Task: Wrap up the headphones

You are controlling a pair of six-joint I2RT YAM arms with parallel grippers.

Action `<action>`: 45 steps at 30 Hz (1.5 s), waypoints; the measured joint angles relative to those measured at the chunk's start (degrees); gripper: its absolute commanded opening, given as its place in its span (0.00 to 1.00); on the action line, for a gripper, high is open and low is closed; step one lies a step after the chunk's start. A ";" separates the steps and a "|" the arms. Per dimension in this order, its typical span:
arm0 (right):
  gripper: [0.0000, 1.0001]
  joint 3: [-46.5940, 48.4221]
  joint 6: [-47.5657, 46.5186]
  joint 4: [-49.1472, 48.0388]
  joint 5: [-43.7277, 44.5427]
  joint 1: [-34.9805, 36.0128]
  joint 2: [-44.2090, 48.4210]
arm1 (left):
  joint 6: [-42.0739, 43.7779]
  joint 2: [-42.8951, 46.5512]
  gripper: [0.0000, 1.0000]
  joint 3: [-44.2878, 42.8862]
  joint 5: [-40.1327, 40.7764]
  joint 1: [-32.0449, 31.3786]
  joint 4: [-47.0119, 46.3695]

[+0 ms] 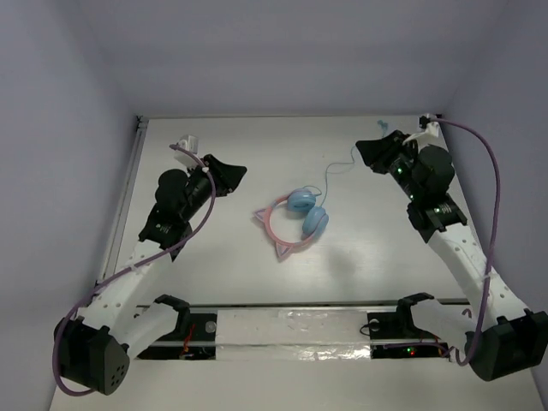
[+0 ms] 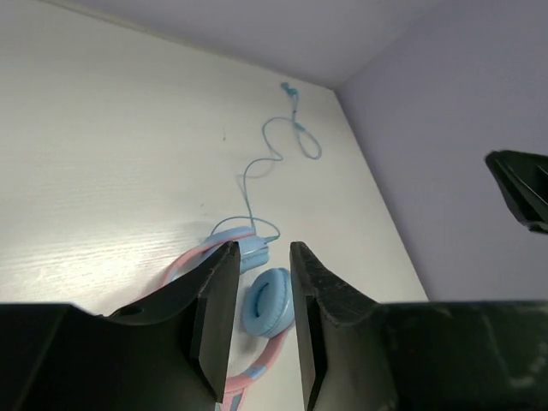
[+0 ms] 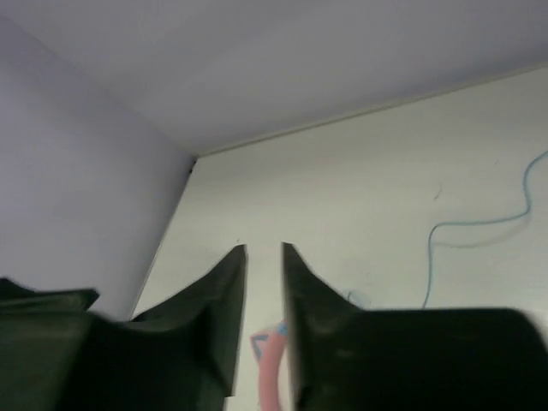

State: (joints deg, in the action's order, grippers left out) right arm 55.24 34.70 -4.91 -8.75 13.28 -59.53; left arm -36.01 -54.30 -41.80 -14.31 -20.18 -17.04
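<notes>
The headphones [image 1: 300, 212] lie flat mid-table: two round light blue ear cups side by side, the pink cat-ear headband [image 1: 270, 224] looping to their left. The thin blue cable [image 1: 336, 169] snakes loose from the cups to the back right, its plug end [image 1: 381, 127] near the rear edge. My left gripper [image 1: 233, 174] hovers left of the headphones, slightly open and empty; in the left wrist view [image 2: 264, 248] an ear cup [image 2: 270, 304] shows between its fingers. My right gripper [image 1: 366, 152] hovers back right beside the cable, slightly open and empty [image 3: 264, 248].
Pale walls [image 1: 68, 128] close the table on the left, rear and right. A raised rail [image 1: 124, 193] runs along the left edge. A taped strip [image 1: 291, 330] crosses the front between the arm bases. Purple arm cables [image 1: 492, 171] arc beside each arm.
</notes>
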 measured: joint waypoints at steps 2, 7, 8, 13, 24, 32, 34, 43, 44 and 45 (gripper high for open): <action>0.00 -1.31 0.15 0.85 1.14 2.95 1.18 | 0.31 -1.25 0.26 -0.02 0.92 0.00 1.29; 0.00 -3.34 -1.09 2.01 7.48 12.20 3.23 | -0.15 -2.49 0.04 -0.11 4.94 -0.66 4.59; 0.00 -4.17 -1.29 2.38 8.46 13.49 4.15 | -0.20 -2.49 0.00 -0.13 6.78 -1.33 5.09; 0.00 -5.62 -1.77 5.18 11.74 15.04 7.15 | -0.22 -5.31 0.00 -2.97 19.98 -12.37 11.13; 0.45 -6.29 -2.69 8.72 13.38 15.08 10.01 | -7.50 -12.11 0.06 -5.07 40.68 -22.14 28.22; 0.53 -7.48 -2.78 8.81 10.62 15.72 8.22 | -13.77 -21.99 0.34 -4.26 39.56 -29.83 29.20; 0.53 -7.48 -2.78 8.74 10.01 15.91 8.13 | -14.80 -24.48 0.36 -4.26 38.69 -30.80 28.50; 0.54 -7.48 -2.80 8.74 7.67 16.94 8.15 | -15.54 -36.37 0.37 -6.73 38.27 -31.23 25.00; 0.54 -7.48 -2.82 8.76 7.61 17.14 8.15 | -15.50 -37.77 0.35 -7.76 38.29 -31.23 24.68; 0.54 -7.50 -2.82 8.76 7.45 17.20 8.13 | -15.41 -39.08 0.34 -8.63 38.29 -31.23 24.15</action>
State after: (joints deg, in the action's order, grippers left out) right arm 47.75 31.88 3.86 -1.30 30.48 -51.40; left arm -51.42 -93.38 -50.43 23.99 -51.42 7.11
